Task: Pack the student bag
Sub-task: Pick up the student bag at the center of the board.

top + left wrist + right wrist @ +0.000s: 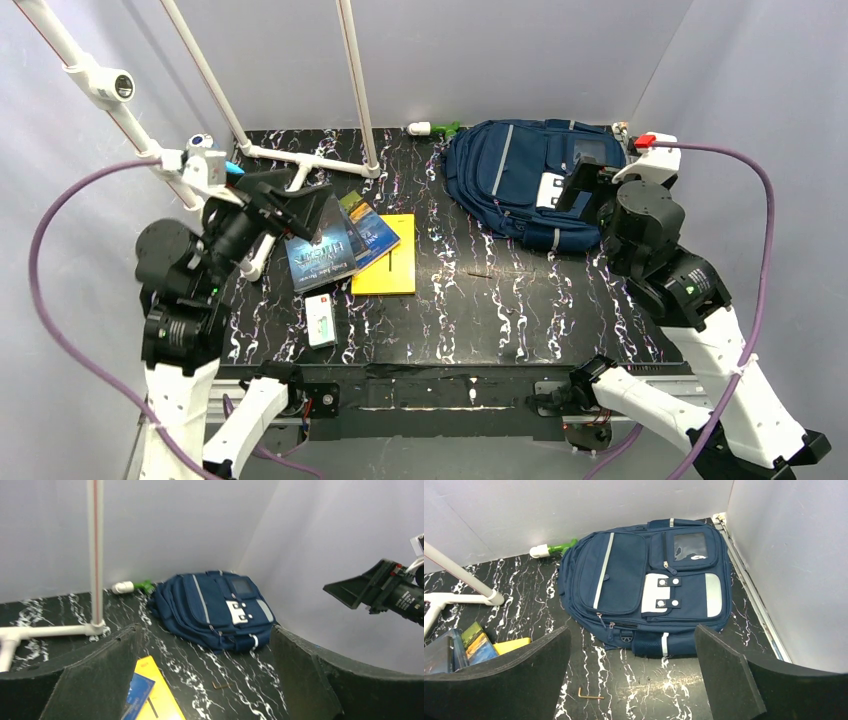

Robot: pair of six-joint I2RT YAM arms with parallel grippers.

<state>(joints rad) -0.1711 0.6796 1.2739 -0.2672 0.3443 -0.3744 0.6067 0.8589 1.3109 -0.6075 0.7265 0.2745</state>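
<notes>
Upper right of frame, got the student bag (510, 180) flat on the surface (480, 300), both sets of jaws wide open, empty.

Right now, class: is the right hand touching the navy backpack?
Apart. The left wrist view shows the right hand in the air, open space between it and the navy backpack.

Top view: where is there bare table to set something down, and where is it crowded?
Bare: the strip between the yellow notebook and the student bag, bar a small hex key, and the near stretch right of the white box. Crowded: the left, around the books and pipe frame.
</notes>
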